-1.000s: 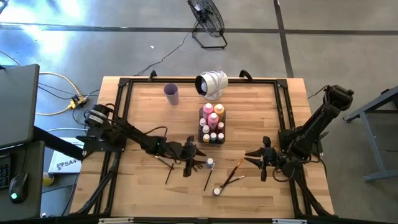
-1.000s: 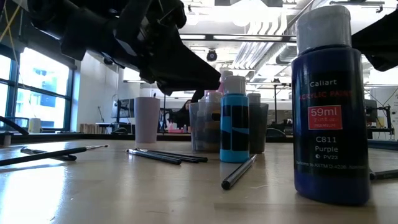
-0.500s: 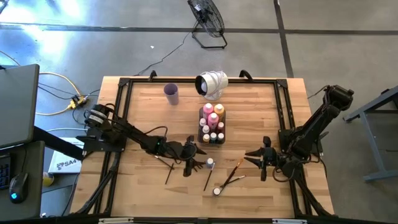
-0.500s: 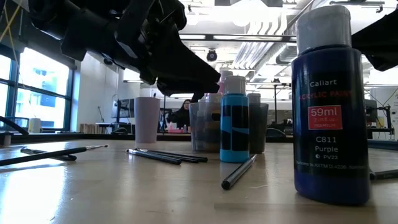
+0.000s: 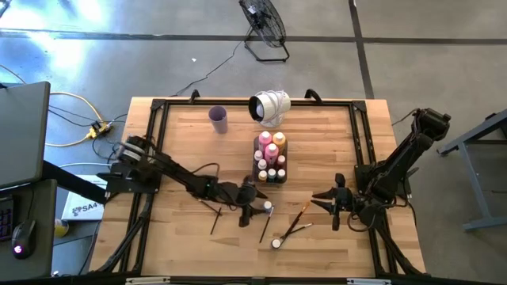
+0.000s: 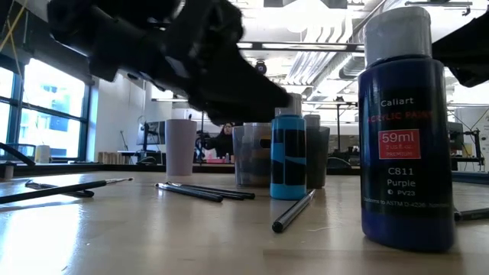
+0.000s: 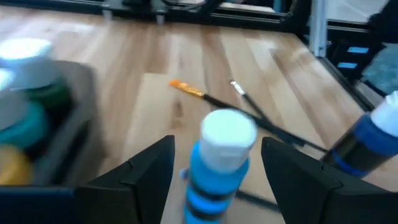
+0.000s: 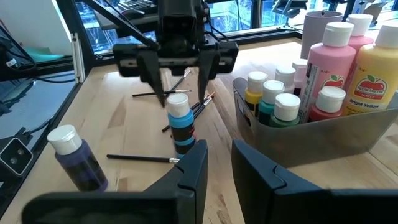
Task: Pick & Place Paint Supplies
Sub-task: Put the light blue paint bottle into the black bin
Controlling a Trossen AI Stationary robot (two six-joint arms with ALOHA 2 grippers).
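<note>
From above, we see the left gripper [image 5: 252,204] reaching over the wooden table [image 5: 182,134] to a small light-blue, white-capped paint bottle [image 5: 268,207] just in front of the clear grey rectangular tray [image 5: 257,176] of bottles; the right gripper [image 5: 330,203] waits near the right edge. At table height, the blue bottle [image 6: 288,153] stands upright beside thin dark paintbrushes [image 6: 205,191], with a tall purple bottle [image 6: 403,130] closest. From the left wrist, we see its open fingers [image 7: 146,171] either side of the bottle [image 7: 221,158], not touching it. From the right wrist, we see its fingers [image 8: 194,168] narrowly parted, holding nothing.
</note>
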